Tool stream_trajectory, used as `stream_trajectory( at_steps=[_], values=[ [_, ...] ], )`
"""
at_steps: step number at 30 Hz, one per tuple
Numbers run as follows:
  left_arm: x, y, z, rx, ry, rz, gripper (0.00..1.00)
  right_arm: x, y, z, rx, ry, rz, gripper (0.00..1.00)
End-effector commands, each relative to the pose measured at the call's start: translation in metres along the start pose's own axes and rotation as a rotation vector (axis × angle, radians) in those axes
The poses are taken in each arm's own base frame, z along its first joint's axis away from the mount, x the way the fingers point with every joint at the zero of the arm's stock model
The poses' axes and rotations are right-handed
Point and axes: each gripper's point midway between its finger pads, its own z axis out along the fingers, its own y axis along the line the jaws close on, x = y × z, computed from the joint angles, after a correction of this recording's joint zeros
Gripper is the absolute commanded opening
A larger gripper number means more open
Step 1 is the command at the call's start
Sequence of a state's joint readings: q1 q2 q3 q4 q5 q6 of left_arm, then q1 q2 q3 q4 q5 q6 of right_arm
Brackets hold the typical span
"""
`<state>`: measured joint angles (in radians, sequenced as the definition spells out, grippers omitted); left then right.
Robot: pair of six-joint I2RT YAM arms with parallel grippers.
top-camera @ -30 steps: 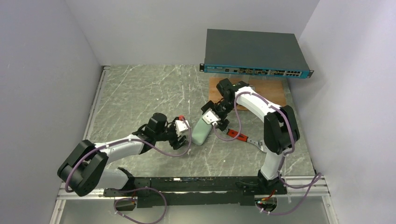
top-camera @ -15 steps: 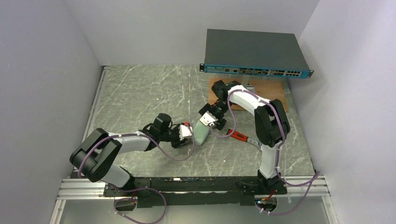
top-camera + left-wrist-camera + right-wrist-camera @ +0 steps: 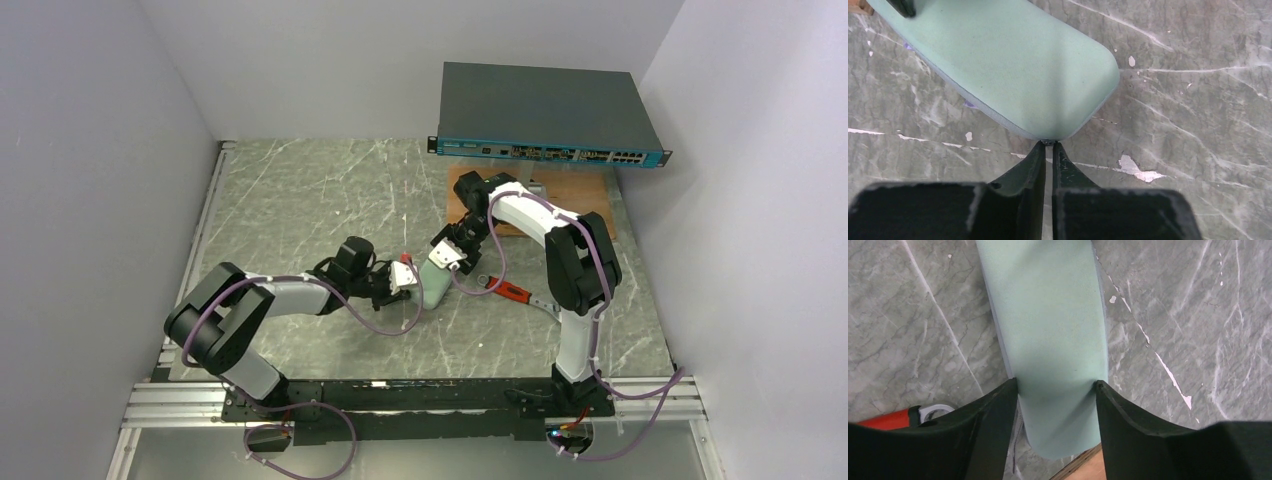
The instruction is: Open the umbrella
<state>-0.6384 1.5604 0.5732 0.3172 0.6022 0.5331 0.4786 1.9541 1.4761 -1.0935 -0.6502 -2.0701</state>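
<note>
The umbrella itself is out of view. A mint-green oblong case (image 3: 433,285) lies on the marble table between my two grippers. My left gripper (image 3: 414,284) is at the case's near rounded end (image 3: 1013,65). Its jaws are almost together, and the left gripper (image 3: 1049,144) pinches a tiny metal zipper pull at the seam. My right gripper (image 3: 447,262) straddles the far end of the case (image 3: 1048,315). In the right wrist view the right gripper (image 3: 1056,385) has both fingers pressed against the case's long sides.
A dark network switch (image 3: 545,115) sits raised at the back right, with a wooden board (image 3: 585,200) beneath it. A red-handled tool (image 3: 512,291) lies just right of the case, and also shows as the red-handled tool (image 3: 890,417). Grey walls close in the left, back and right.
My left gripper slid right to the case's near end and closed down on the seam. My right gripper narrowed onto the case's far end.
</note>
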Motion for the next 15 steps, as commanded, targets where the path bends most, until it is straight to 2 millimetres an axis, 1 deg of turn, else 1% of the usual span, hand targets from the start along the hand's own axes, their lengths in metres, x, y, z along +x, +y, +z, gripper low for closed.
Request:
stream_trajectory(
  at_steps=[1,3,4,11,15],
  values=[
    [-0.017,-0.004,-0.003,0.033,-0.031,-0.006,0.09,-0.003,0.007,0.004,-0.029,-0.025,0.011,0.56],
    [-0.016,-0.007,-0.007,0.031,-0.028,-0.031,0.01,-0.001,0.011,0.004,-0.034,-0.021,0.021,0.53],
    [-0.016,-0.008,-0.008,0.026,-0.027,-0.046,0.0,-0.001,0.013,0.005,-0.036,-0.021,0.027,0.53],
    [-0.018,-0.016,-0.016,0.015,-0.016,-0.123,0.0,0.001,0.028,0.01,-0.038,-0.005,0.119,0.41],
    [-0.021,-0.023,-0.013,0.018,-0.013,-0.154,0.0,-0.002,0.032,0.012,-0.024,-0.013,0.215,0.36]
  ],
)
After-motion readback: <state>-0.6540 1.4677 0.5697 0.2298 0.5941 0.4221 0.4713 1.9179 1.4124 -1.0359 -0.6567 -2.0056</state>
